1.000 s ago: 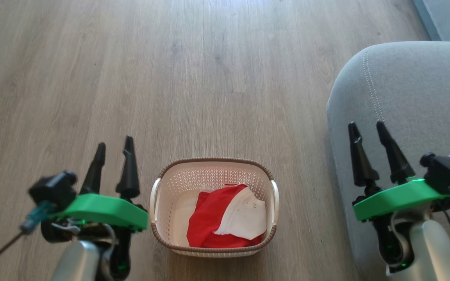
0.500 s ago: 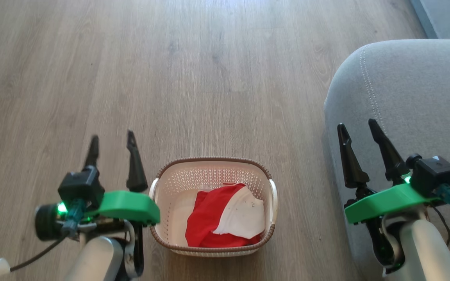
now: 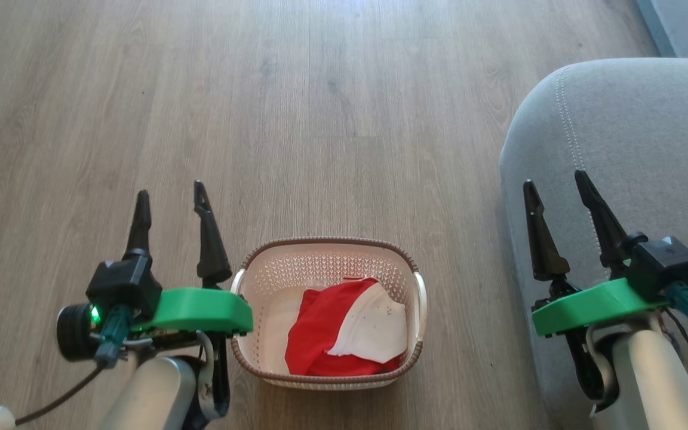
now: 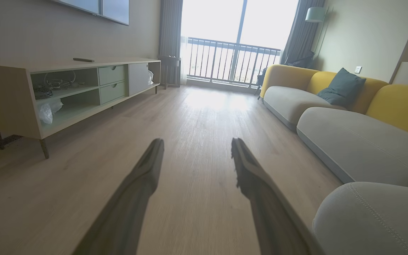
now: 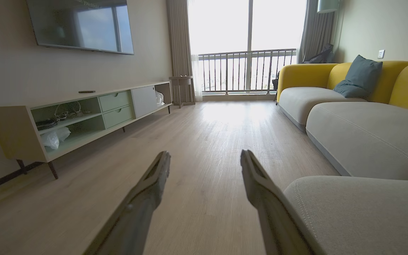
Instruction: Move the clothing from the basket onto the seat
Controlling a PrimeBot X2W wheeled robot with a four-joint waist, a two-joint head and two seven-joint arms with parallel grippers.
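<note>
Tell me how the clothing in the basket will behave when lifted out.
Probably floppy: the clothing lies crumpled in folds, so it should sag and dangle. Likely light, being thin fabric. The perforated basket might shift if cloth catches.

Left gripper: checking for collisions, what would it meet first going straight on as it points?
The way looks free: ahead of the left gripper lies bare wooden floor toward the balcony window; depth is unclear, so it may graze that floor.

Right edge cuts off the seat (image 3: 636,155)
</note>
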